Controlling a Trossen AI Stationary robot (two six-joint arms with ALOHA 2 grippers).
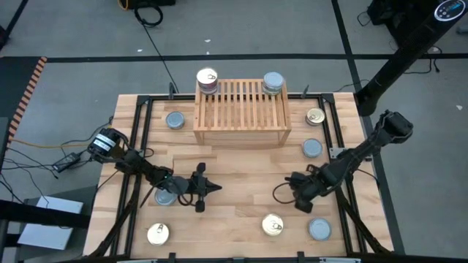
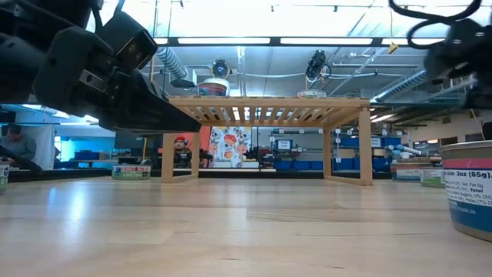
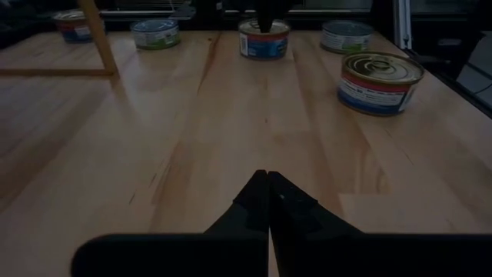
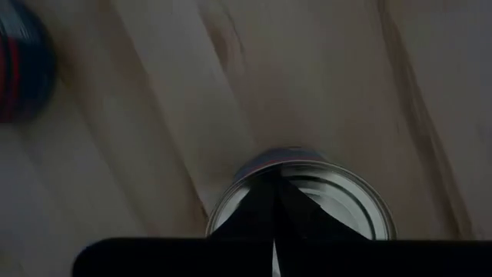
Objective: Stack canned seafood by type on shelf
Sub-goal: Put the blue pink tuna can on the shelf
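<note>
We found the left gripper [image 1: 212, 188] pressed shut on nothing, low over the pale plank tabletop [image 1: 234, 164] a little left of centre, its tips aimed across the bare middle; we judged it waiting there so the working area stayed free. The right gripper [image 1: 292, 181] was likewise closed and empty, and in its wrist view its joined fingertips [image 4: 274, 201] hung directly above a short round tin with a silver top [image 4: 304, 201], which we took as lining up over the next tin before opening to take it, though we could not tell whether the tips touched the lid. Outward from the hands, loose tins lay scattered: a silver-topped tin [image 1: 165, 196] partly under the left arm, a gold-topped tin [image 1: 159, 234] at the near left corner, a gold-topped tin [image 1: 273, 225] and a silver-topped tin [image 1: 319, 229] near the right arm, a silver one [image 1: 312, 148] and a gold one [image 1: 315, 116] along the right side, and a silver one [image 1: 175, 120] just left of the shelf. The light wooden slatted shelf [image 1: 241, 109] stood at the far middle of the table, carrying a gold-topped stack [image 1: 207, 79] on its far left corner and a silver-topped stack [image 1: 273, 83] on its far right corner, kept well apart, we judged, so each type had its own pile. Most tins remained on the table, so sorting looked barely begun.
</note>
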